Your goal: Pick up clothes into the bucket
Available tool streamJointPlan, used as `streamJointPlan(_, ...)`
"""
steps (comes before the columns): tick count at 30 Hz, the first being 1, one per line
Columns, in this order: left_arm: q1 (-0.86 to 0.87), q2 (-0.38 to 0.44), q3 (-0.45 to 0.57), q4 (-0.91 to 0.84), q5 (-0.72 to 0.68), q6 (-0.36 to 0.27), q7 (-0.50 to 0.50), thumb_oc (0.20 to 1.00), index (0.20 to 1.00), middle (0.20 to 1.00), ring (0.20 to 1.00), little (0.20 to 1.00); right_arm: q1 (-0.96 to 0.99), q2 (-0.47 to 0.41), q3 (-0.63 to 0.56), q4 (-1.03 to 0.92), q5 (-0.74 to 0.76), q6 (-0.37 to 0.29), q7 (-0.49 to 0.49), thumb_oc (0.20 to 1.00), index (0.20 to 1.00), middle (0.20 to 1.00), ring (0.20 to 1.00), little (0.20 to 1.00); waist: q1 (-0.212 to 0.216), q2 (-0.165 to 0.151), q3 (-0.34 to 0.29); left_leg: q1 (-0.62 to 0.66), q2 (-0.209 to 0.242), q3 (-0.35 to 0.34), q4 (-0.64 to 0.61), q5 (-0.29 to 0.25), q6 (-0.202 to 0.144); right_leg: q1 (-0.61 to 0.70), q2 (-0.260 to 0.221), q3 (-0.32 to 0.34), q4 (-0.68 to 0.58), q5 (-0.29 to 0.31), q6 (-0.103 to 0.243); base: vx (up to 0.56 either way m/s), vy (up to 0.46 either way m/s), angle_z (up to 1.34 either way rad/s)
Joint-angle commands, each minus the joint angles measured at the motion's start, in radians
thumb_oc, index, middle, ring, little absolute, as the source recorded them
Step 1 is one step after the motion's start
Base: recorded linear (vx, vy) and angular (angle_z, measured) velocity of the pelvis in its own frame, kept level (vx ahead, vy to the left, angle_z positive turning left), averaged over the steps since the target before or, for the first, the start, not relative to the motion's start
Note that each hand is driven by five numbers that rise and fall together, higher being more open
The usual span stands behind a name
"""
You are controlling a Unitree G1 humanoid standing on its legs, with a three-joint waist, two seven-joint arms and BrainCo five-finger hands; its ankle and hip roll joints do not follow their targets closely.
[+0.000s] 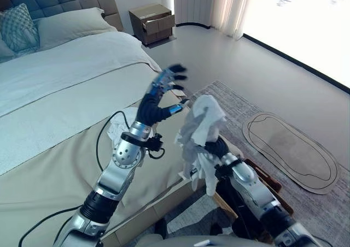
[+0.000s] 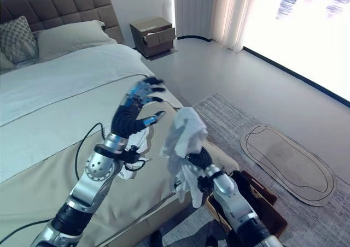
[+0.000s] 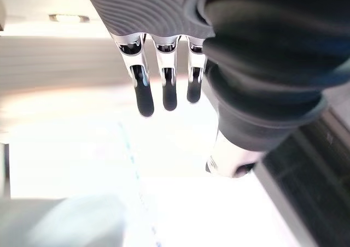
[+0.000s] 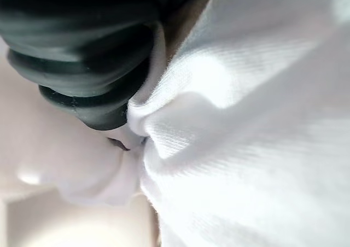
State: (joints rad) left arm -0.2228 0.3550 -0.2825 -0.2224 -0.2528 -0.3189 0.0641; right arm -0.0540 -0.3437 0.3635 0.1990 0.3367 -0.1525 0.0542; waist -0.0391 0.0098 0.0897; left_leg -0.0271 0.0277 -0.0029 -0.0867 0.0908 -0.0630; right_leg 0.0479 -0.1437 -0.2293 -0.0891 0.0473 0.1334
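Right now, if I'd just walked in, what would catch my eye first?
Probably the white cloth, bunched up and held in the air by the right hand beside the bed, with a brown basket on the floor just below. Next, the left hand, raised over the bed with fingers spread, holding nothing.
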Motion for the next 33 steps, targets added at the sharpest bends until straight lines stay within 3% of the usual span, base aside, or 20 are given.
streamJointPlan(1,-0.005,-0.007,0.043,0.082,-0.077,-0.056,0.005,1.000,1.000,1.000,1.000,1.000,-0.040,0.030,-0.074,-0.088,0.056,-0.116,-0.031,0.200,0.200,0.200,0.200,0.200,-0.007,-0.062,-0.019,0.028,-0.020,0.008,0.034,-0.078,0.037,-0.051,-0.043,0.000,0.072,0.054,0.030,0.00,0.000,0.00)
streamJointPlan(12,0.108,0.014,0.085,0.224,-0.030,-0.050,-0.005,1.000,1.000,1.000,1.000,1.000,0.036,0.021,-0.252,-0.119,0.058,-0.167,-0.098,0.200,0.200,0.200,0.200,0.200,-0.016,-0.062,-0.022,0.030,-0.015,0.017,0.036,-0.082,0.037,-0.055,-0.039,0.010,0.074,0.052,0.032,0.00,-0.002,-0.01)
streamJointPlan(16,0.183,-0.009,0.137,0.266,-0.100,-0.067,-0.042,1.000,1.000,1.000,1.000,1.000,0.079,0.017,-0.361,-0.117,0.025,-0.192,-0.142,0.200,0.200,0.200,0.200,0.200,-0.025,-0.063,-0.021,0.033,-0.013,0.026,0.041,-0.088,0.038,-0.058,-0.038,0.018,0.077,0.050,0.031,0.01,-0.006,-0.01)
streamJointPlan(17,0.214,-0.019,0.150,0.275,-0.137,-0.069,-0.071,1.000,1.000,1.000,1.000,1.000,0.093,0.002,-0.405,-0.103,-0.040,-0.200,-0.179,0.200,0.200,0.200,0.200,0.200,-0.031,-0.063,-0.021,0.033,-0.013,0.030,0.047,-0.094,0.040,-0.060,-0.038,0.026,0.082,0.048,0.031,0.03,-0.014,-0.11)
streamJointPlan(22,0.234,-0.046,0.124,0.296,-0.246,-0.054,-0.141,1.000,1.000,1.000,1.000,1.000,0.090,0.006,-0.458,-0.036,-0.068,-0.205,-0.221,0.200,0.200,0.200,0.200,0.200,-0.045,-0.056,-0.009,0.026,-0.014,0.043,0.073,-0.111,0.047,-0.081,-0.041,0.053,0.120,0.032,0.029,0.00,-0.011,-0.20)
streamJointPlan(27,0.191,-0.029,0.058,0.256,-0.297,-0.063,-0.180,1.000,1.000,1.000,1.000,1.000,-0.007,-0.037,-0.475,0.037,-0.118,-0.207,-0.289,0.200,0.200,0.200,0.200,0.200,-0.065,-0.040,0.080,-0.076,-0.023,0.065,0.220,-0.158,0.054,-0.174,-0.053,0.100,0.199,0.021,0.025,-0.19,0.016,-0.21)
streamJointPlan(28,0.179,-0.022,0.043,0.254,-0.326,-0.070,-0.182,1.000,1.000,1.000,1.000,1.000,-0.082,-0.069,-0.463,0.069,-0.144,-0.201,-0.328,0.200,0.200,0.200,0.200,0.200,-0.071,-0.031,0.125,-0.125,-0.017,0.092,0.275,-0.175,0.057,-0.249,-0.050,0.134,0.243,0.025,0.028,-0.17,0.038,-0.36)
streamJointPlan(29,0.177,-0.023,0.045,0.255,-0.327,-0.070,-0.182,1.000,1.000,1.000,1.000,1.000,-0.086,-0.069,-0.462,0.071,-0.145,-0.202,-0.330,0.200,0.200,0.200,0.200,0.200,-0.069,-0.030,0.124,-0.131,-0.016,0.096,0.280,-0.179,0.057,-0.256,-0.049,0.139,0.248,0.024,0.028,-0.27,0.055,-0.59)
streamJointPlan(33,0.160,0.009,0.045,0.258,-0.328,-0.091,-0.149,1.000,1.000,1.000,1.000,1.000,-0.210,-0.103,-0.440,0.125,-0.157,-0.200,-0.387,0.200,0.200,0.200,0.200,0.200,-0.060,-0.029,0.197,-0.255,0.024,0.163,0.418,-0.222,0.064,-0.429,-0.021,0.202,0.358,0.012,0.019,-0.18,-0.009,-0.72)
